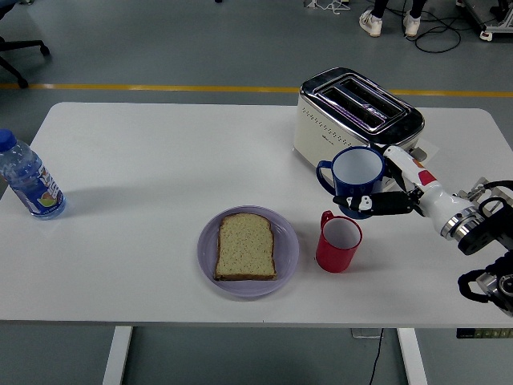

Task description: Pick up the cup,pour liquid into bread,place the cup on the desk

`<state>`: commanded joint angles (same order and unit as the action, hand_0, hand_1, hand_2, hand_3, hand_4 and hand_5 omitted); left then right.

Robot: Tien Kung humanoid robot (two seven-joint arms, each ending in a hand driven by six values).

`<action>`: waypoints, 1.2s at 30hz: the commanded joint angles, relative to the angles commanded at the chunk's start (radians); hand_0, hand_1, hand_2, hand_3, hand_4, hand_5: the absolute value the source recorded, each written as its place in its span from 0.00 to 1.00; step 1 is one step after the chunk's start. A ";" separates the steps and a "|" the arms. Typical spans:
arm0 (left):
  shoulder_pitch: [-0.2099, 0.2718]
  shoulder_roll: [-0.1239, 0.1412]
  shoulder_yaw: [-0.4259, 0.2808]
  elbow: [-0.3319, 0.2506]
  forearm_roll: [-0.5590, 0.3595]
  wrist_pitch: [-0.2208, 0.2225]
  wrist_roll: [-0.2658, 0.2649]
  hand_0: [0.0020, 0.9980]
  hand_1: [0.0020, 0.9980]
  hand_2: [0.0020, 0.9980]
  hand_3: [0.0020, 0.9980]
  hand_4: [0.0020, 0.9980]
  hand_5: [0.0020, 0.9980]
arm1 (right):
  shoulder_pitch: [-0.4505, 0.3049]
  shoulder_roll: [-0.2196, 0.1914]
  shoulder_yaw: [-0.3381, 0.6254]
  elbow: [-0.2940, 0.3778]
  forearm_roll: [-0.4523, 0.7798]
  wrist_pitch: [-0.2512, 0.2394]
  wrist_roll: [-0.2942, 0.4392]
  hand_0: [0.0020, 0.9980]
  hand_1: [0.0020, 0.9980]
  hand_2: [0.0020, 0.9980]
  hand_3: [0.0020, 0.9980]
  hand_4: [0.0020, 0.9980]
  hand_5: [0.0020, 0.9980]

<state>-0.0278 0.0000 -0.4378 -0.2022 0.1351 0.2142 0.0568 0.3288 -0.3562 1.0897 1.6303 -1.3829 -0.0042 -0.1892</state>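
I had the blue cup (pixel 357 180) in the right hand (pixel 398 190), its fingers closed around the side away from the handle, the cup upright with its mouth open to the camera, right of the worktop's middle. It sat just in front of the toaster (pixel 356 115), which stood toward the far right corner of the worktop (pixel 144 168). A red cup (pixel 337 241) stood just nearer the front edge, below the hand. Left of that, a slice of bread (pixel 246 247) lay on a lavender plate (pixel 285 264) close to the front edge. A water bottle (pixel 29 178) stood at the left edge.
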 joint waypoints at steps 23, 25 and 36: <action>0.001 0.000 -0.011 0.001 -0.004 0.004 -0.005 0.64 0.67 0.69 0.53 0.24 0.85 | 0.371 0.083 -0.447 -0.202 -0.443 -0.160 -0.122 0.35 0.31 0.50 0.50 0.66 0.00; 0.001 0.000 -0.011 0.001 -0.004 0.004 -0.005 0.65 0.67 0.69 0.53 0.24 0.85 | 0.380 0.084 -0.465 -0.209 -0.467 -0.164 -0.125 0.37 0.33 0.51 0.51 0.65 0.00; 0.002 0.000 -0.006 0.001 -0.008 0.004 -0.005 0.64 0.67 0.69 0.53 0.24 0.85 | 0.476 0.077 -0.639 -0.225 -0.714 -0.253 -0.113 0.39 0.33 0.51 0.51 0.66 0.00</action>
<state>-0.0254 0.0000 -0.4442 -0.2007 0.1275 0.2184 0.0515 0.8051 -0.2788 0.4509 1.4057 -2.0972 -0.2574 -0.3022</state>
